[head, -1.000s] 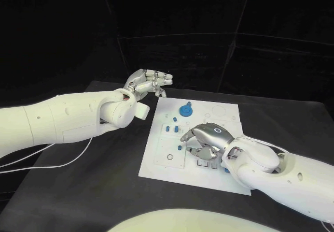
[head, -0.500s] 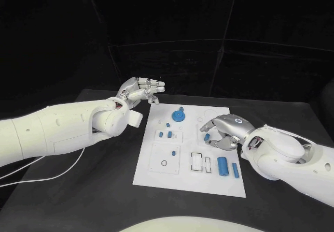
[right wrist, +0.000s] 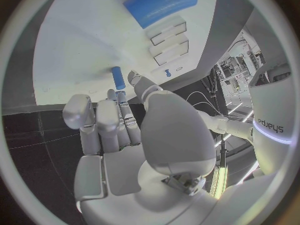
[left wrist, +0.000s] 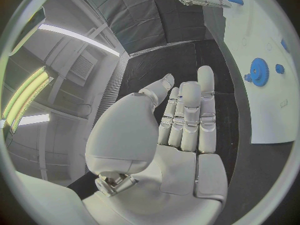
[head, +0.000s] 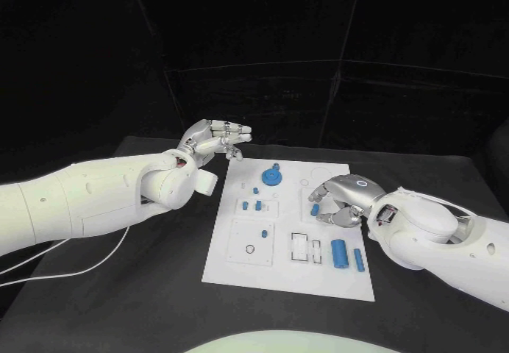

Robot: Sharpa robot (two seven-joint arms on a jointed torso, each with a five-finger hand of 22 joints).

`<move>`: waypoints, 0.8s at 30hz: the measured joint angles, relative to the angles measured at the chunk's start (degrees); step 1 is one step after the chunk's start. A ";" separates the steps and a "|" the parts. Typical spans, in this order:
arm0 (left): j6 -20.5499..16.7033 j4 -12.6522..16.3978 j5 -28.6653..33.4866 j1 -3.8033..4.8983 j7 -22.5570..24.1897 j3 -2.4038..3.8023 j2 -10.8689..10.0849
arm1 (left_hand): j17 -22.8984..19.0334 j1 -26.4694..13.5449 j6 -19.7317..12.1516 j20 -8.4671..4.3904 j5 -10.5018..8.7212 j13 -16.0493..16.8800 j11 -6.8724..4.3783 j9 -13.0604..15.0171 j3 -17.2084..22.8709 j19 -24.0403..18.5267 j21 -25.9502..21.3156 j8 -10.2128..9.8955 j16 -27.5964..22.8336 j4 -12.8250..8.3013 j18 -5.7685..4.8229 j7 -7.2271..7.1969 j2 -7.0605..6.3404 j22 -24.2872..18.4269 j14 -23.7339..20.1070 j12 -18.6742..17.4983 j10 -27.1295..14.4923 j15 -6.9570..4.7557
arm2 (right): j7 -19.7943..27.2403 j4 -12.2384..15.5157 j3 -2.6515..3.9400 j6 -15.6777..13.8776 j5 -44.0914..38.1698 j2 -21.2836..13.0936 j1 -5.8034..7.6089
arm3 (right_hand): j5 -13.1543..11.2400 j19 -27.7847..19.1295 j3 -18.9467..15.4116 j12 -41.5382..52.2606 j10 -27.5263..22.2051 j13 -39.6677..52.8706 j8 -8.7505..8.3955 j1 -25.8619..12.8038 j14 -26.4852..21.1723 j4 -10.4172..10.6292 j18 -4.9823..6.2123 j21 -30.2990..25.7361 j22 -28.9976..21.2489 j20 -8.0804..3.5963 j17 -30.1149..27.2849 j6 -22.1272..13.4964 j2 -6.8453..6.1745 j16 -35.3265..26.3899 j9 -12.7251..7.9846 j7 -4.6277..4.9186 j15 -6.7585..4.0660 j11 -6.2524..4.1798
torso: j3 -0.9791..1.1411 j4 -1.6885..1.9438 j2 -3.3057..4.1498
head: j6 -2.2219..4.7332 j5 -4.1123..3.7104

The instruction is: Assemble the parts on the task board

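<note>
Black cloth covers the table (head: 138,294), and on it I see the white task board (head: 239,268) lying flat. From the head view I read the board's contents: a blue gear (head: 273,176) near the far edge, small blue pegs (head: 256,205) below it, and a large blue cylinder (head: 340,252) beside a thinner blue pin (head: 360,259) next to the rectangular slots (head: 301,247). My left hand (head: 216,138) hovers off the board's far left corner; its wrist view shows the fingers extended, close together, gripping nothing. My right hand (head: 340,198) rests over the board's right side; both the head view and its wrist view reveal a small blue peg (right wrist: 118,78) at the fingertips (right wrist: 132,78), not yet pinched
</note>
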 measured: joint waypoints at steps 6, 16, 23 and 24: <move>0.14 -0.03 0.00 -0.01 -0.06 0.00 0.03 | 0.00 0.00 0.00 0.00 0.00 0.00 0.00 0.00 0.00 0.00 0.00 0.00 0.00 0.00 0.00 0.00 0.00 0.00 0.00 0.00 0.00 0.00 | -0.26 -0.63 -0.01 1.45 0.00 0.67 0.01 | 0.28 1.61 -0.38 1.86 2.58 0.04 0.72 0.27 -0.20 0.06 -0.01 1.16 1.68 -0.31 -0.20 2.52 1.24 0.00 0.25 -0.03 -0.25 -0.75 | -0.02 -0.01 0.01 | -0.18 0.02; 0.34 -0.08 0.00 -0.01 -0.13 0.00 0.09 | 0.01 0.00 0.00 0.00 0.00 0.00 0.00 0.00 0.00 0.00 0.00 0.00 0.00 0.00 0.00 0.00 0.00 0.00 -0.02 0.00 0.00 0.02 | -0.98 -1.29 0.04 4.04 0.18 1.45 0.09 | 0.28 4.65 0.68 2.70 7.71 0.01 1.33 0.85 0.01 0.82 -0.01 4.27 5.77 -0.96 2.12 5.58 2.68 2.07 0.36 -0.17 -0.85 -1.53 | -0.01 -0.08 -0.01 | -0.33 -0.18; 0.43 -0.13 0.00 -0.01 -0.13 0.00 0.15 | 0.01 0.00 0.00 -0.01 0.00 0.01 0.00 0.01 -0.15 0.00 0.00 0.00 0.00 0.16 0.00 0.00 0.00 -0.09 -0.21 0.00 0.00 0.21 | -1.47 -1.84 0.06 4.15 0.20 2.13 0.13 | -0.74 5.35 2.87 2.70 9.87 0.00 1.72 2.17 0.01 0.83 -0.96 5.16 6.68 -1.22 2.72 7.39 4.00 2.87 0.46 -0.41 -1.26 -2.02 | 0.01 -0.08 -0.03 | -0.48 -0.22; 0.44 -0.14 0.00 -0.01 -0.13 0.00 0.15 | 0.01 0.00 0.00 0.00 0.00 0.00 0.00 0.01 -0.15 0.00 0.00 0.00 0.00 0.16 0.00 0.00 0.00 -0.09 -0.21 0.00 0.00 0.21 | -1.56 -1.91 0.05 3.95 0.21 2.22 0.13 | -1.09 5.38 3.31 2.53 10.24 0.00 1.71 2.37 0.01 0.70 -0.96 5.16 6.77 -1.25 2.80 7.62 4.19 2.87 0.46 -0.34 -1.26 -2.02 | 0.01 -0.08 -0.03 | -0.50 -0.24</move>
